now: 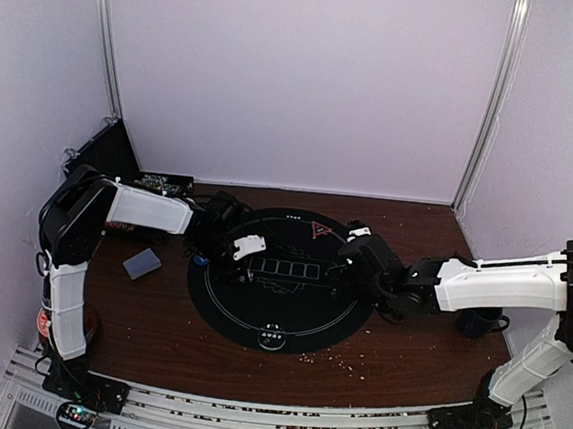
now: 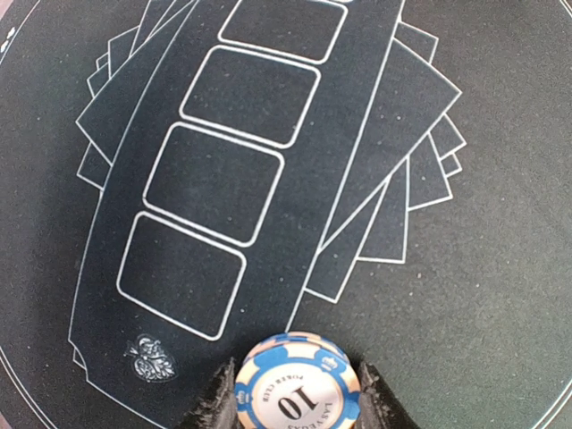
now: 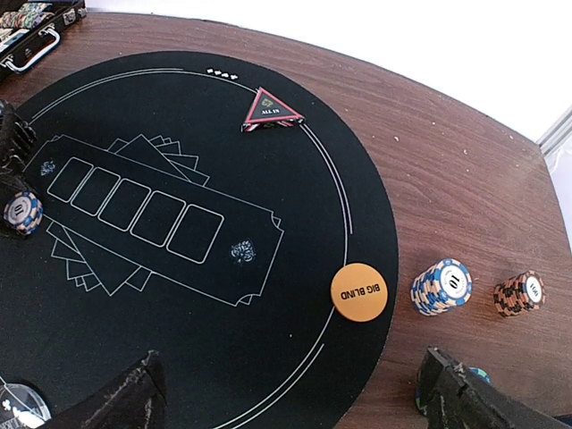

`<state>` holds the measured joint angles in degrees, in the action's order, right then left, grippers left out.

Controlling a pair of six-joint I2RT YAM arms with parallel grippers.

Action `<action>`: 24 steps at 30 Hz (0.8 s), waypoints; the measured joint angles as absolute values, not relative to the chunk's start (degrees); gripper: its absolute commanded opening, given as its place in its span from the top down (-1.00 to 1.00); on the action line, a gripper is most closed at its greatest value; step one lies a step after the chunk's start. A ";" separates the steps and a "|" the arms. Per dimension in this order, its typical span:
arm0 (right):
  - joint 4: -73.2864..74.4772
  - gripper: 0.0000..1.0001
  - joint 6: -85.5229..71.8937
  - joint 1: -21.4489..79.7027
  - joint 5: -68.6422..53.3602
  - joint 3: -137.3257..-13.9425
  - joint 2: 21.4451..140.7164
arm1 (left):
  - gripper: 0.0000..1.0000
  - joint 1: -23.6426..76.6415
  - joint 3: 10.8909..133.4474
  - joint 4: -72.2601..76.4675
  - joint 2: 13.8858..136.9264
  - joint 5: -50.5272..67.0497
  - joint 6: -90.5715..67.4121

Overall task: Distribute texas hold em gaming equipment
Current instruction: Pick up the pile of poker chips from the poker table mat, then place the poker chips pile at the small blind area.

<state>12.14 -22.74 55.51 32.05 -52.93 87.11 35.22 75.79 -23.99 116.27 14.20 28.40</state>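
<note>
The left gripper (image 2: 297,409) pinches a stack of blue-and-white ten chips over the black poker mat (image 2: 500,295), just beside the end of the five card outlines (image 2: 228,170). The step in hand looks like carrying a stack of chips to a place. The right gripper (image 3: 295,402) hangs spread wide and empty near the orange BIG BLIND button (image 3: 359,292) and two chip stacks (image 3: 441,286) on the wood. The next move likely calls for lowering the stack flat and releasing it without a roll.
</note>
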 measured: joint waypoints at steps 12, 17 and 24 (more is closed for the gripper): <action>12.12 -1.00 -22.90 55.51 32.23 -52.86 86.56 | 0.88 30.85 83.11 -26.39 118.19 10.87 27.99; 12.12 -1.00 -22.92 55.51 32.36 -52.86 86.56 | 0.88 27.77 90.06 -28.18 121.80 10.87 27.97; 12.12 -1.00 -22.92 55.51 32.47 -52.86 86.56 | 0.88 23.07 94.80 -29.17 124.44 11.14 27.29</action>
